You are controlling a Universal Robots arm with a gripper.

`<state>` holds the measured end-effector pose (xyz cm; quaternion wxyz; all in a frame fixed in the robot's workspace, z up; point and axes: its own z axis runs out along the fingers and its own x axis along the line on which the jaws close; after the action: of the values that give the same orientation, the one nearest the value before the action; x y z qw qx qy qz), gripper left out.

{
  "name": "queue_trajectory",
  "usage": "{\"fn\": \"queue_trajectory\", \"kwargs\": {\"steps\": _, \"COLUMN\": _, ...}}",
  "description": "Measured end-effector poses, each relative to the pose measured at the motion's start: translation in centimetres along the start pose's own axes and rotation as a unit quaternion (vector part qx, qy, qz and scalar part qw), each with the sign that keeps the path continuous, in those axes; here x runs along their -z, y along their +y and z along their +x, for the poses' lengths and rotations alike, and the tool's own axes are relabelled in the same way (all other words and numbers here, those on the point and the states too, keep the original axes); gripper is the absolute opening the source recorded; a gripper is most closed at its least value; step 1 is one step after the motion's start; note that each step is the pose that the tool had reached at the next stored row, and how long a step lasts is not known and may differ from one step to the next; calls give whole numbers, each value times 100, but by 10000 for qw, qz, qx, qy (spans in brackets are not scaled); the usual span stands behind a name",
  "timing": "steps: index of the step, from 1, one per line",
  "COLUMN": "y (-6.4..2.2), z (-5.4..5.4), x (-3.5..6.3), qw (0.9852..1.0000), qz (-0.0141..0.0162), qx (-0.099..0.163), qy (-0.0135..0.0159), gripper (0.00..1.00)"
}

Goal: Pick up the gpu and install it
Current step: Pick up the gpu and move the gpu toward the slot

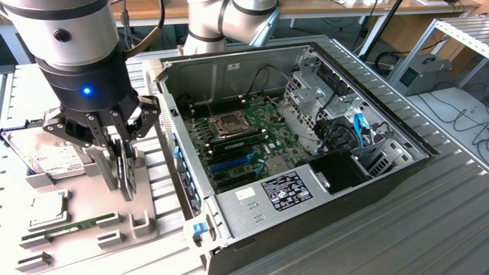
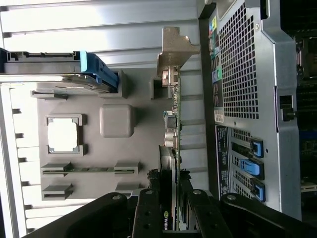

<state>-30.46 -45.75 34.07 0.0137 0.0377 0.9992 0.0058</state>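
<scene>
The gpu (image 1: 123,172) is a thin black card standing on edge, and my gripper (image 1: 121,150) is shut on its upper part over the grey parts tray (image 1: 145,215). It hangs at the exterior view's left of the open computer case (image 1: 397,150). In the wrist view the gpu (image 2: 172,129) runs away from my gripper (image 2: 168,201), edge-on, ending in its silvery metal bracket (image 2: 174,47). Its lower edge is well clear above the tray. Inside the case lies the green motherboard (image 1: 248,134) with blue expansion slots (image 1: 229,163).
On the tray lie a silver hard drive (image 1: 46,156), a square processor chip (image 1: 46,209) and a green RAM stick (image 1: 70,227). The case's perforated rear wall (image 2: 242,79) stands right beside the card. A second arm's base (image 1: 221,23) sits behind the case.
</scene>
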Motion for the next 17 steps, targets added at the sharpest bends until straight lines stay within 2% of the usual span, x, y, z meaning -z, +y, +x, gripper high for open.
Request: {"fn": "queue_trajectory", "kwargs": {"steps": 17, "y": 1, "z": -3, "x": 120, "qw": 10000, "qz": -1, "qx": 0, "qy": 0, "gripper": 26}}
